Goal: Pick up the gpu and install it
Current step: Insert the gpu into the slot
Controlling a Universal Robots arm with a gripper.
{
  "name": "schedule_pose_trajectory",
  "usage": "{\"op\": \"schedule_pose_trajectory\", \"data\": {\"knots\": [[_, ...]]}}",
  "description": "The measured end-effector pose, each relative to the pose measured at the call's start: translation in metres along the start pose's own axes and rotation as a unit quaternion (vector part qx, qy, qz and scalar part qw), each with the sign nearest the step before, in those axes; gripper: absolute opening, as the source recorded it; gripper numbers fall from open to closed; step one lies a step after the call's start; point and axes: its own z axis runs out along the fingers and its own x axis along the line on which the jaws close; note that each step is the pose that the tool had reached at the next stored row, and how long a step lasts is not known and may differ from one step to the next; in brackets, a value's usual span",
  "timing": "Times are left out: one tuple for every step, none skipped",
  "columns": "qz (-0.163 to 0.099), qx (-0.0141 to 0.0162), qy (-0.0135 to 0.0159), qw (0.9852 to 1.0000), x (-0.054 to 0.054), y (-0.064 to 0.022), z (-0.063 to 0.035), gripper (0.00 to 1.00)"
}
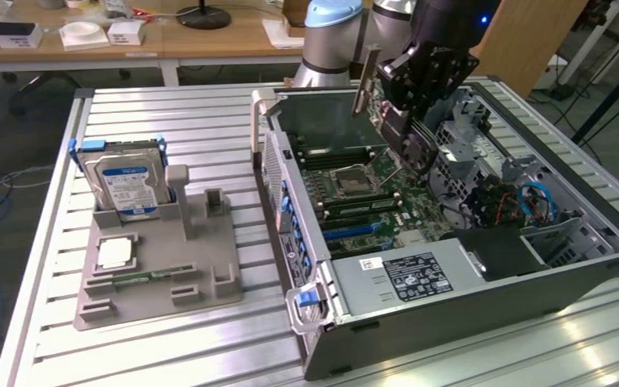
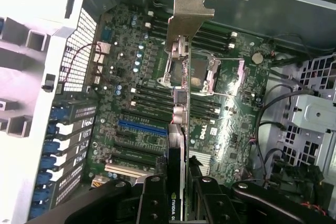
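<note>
My gripper point(image 1: 405, 109) hangs over the open computer case point(image 1: 288, 185), shut on the gpu point(image 1: 393, 133). The gpu is a thin black card held on edge and tilted, its silver bracket point(image 1: 367, 76) pointing away from the motherboard point(image 1: 380, 197). In the wrist view the gpu point(image 2: 179, 145) appears edge-on between my black fingers point(image 2: 152, 203), with the bracket point(image 2: 191, 11) at its far end and the gripper point(image 2: 178, 205) around it. The card sits above the board, apart from it, roughly over the CPU socket point(image 2: 191, 72). A blue expansion slot point(image 2: 142, 128) lies off to one side of the card.
On the exterior view's left a grey holder point(image 1: 197, 242) carries an upright hard drive point(image 1: 126, 181), a CPU point(image 1: 114, 254) and a green RAM stick point(image 1: 143, 276). Inside the case are a power supply point(image 1: 417, 274), cables point(image 1: 525, 201) and drive cages point(image 1: 471, 129).
</note>
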Motion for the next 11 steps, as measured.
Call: {"op": "schedule_pose_trajectory", "data": {"knots": [[-0.002, -0.0001, 0.0001, 1.0000, 0.0000, 0.0000, 0.0000, 0.26], [-0.004, -0.0001, 0.0002, 1.0000, 0.0000, 0.0000, 0.0000, 0.26], [-0.007, -0.0001, 0.0003, 1.0000, 0.0000, 0.0000, 0.0001, 0.26], [-0.009, -0.0001, 0.0004, 1.0000, 0.0000, 0.0000, 0.0001, 0.26], [-0.011, -0.0002, 0.0005, 0.9999, 0.0000, 0.0000, 0.0001, 0.26], [-0.014, -0.0002, 0.0007, 0.9999, -0.0001, 0.0000, 0.0001, 0.26], [-0.016, -0.0003, 0.0008, 0.9999, -0.0001, 0.0000, 0.0001, 0.26], [-0.018, -0.0003, 0.0009, 0.9998, -0.0001, 0.0000, 0.0002, 0.26], [-0.021, -0.0003, 0.0010, 0.9998, -0.0001, 0.0000, 0.0002, 0.26], [-0.023, -0.0004, 0.0011, 0.9997, -0.0001, 0.0000, 0.0002, 0.26], [-0.025, -0.0004, 0.0012, 0.9997, -0.0002, 0.0000, 0.0002, 0.26]]}}
